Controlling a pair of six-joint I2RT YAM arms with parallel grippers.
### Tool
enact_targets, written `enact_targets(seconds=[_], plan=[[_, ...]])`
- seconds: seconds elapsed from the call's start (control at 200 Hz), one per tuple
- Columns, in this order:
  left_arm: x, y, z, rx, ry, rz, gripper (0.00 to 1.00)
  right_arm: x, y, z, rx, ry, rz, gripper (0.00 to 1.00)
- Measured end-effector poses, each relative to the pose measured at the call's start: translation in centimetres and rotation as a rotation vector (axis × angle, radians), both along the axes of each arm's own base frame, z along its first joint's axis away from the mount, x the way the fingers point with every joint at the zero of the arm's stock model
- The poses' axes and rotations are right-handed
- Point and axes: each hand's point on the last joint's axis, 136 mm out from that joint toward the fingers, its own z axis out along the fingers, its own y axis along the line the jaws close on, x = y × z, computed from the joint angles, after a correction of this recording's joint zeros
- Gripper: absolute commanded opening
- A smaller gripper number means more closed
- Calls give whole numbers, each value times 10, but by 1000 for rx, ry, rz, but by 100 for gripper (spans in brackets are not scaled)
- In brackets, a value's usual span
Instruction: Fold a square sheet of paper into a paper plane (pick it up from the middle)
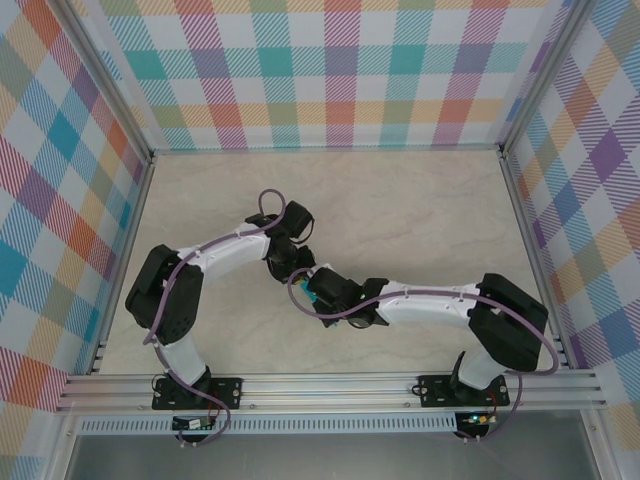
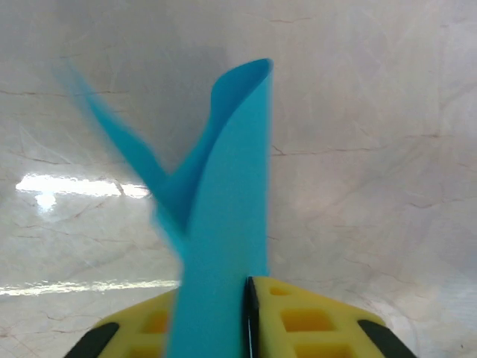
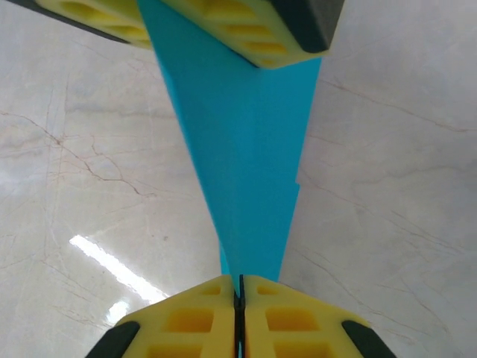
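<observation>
Where the right claw (image 3: pixel 237 287) sits nearest, its yellow fingers are pressed together on the narrow end of the paper (image 3: pixel 246 171), a folded teal strip stretched between the two arms at mid-desk.

Item: paper. Thin, light, limp. Creases appear to hold, but loose flaps spring apart, as the V-shaped splay in the left wrist view shows. Judged easy to tear if the claws pull apart, and smooth enough to slip from a shallow pinch. Best hold: on the crease, near the middle, all layers together.

Farther on, the left claw (image 2: pixel 246 298) is opening at the wider end.

Beyond: desk (image 3: pixel 89 171), pale, marbled, glossy, under the paper and seemingly clear of it.
</observation>
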Motion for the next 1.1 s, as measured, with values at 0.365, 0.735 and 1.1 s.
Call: enact_targets(seconds=[0.365, 0.735, 1.1], plan=[[15, 0, 74, -106, -219, 44, 67, 11, -45, 22, -120, -107, -96, 8], [7, 69, 85, 17, -314, 244, 74, 35, -95, 55, -307, -262, -325, 7], [-3, 117, 64, 68, -282, 426, 74, 23, -77, -5, -552, -238, -250, 7]])
